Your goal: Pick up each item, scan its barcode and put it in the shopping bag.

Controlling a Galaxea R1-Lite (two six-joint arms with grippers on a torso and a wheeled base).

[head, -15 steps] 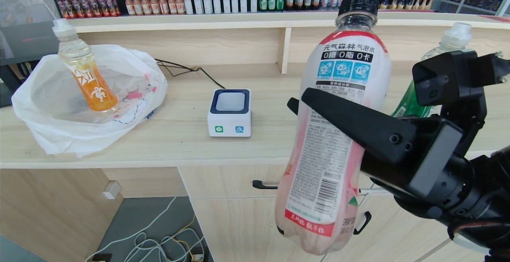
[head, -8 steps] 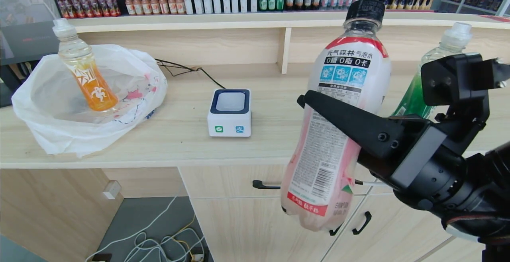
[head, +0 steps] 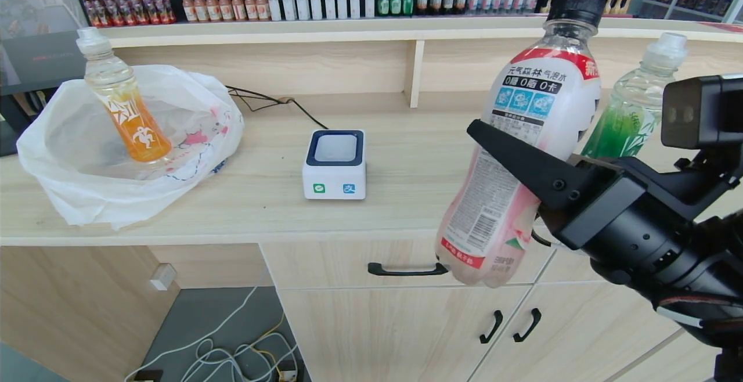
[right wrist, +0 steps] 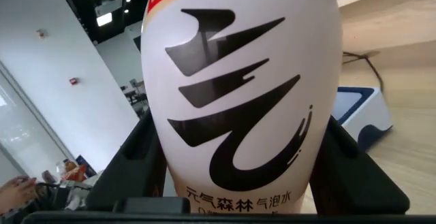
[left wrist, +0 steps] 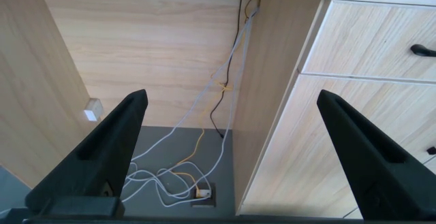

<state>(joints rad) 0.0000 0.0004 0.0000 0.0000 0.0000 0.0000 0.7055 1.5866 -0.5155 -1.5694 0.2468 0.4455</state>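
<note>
Head view: right gripper (head: 504, 158) pinching pink bottle (head: 525, 132) mid-body, tilted, in the air off the counter (head: 406, 213) edge, well right of scanner (head: 335, 164). Left gripper (left wrist: 231, 149) fingers spread, empty, below counter. Risk: barcode not turned toward the scanner window, so the scan misses; tilted bottle may slip.

A light wooden counter (head: 406, 167) is backed by a raised ledge (head: 261, 29); drawers (head: 325, 263) (black-handled) are set below, and cables (head: 232, 353) are strewn over the grey floor (head: 191, 318).

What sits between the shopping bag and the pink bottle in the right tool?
The white scanner, on the counter, apart from both shopping bag and pink bottle, in the head view.
</note>
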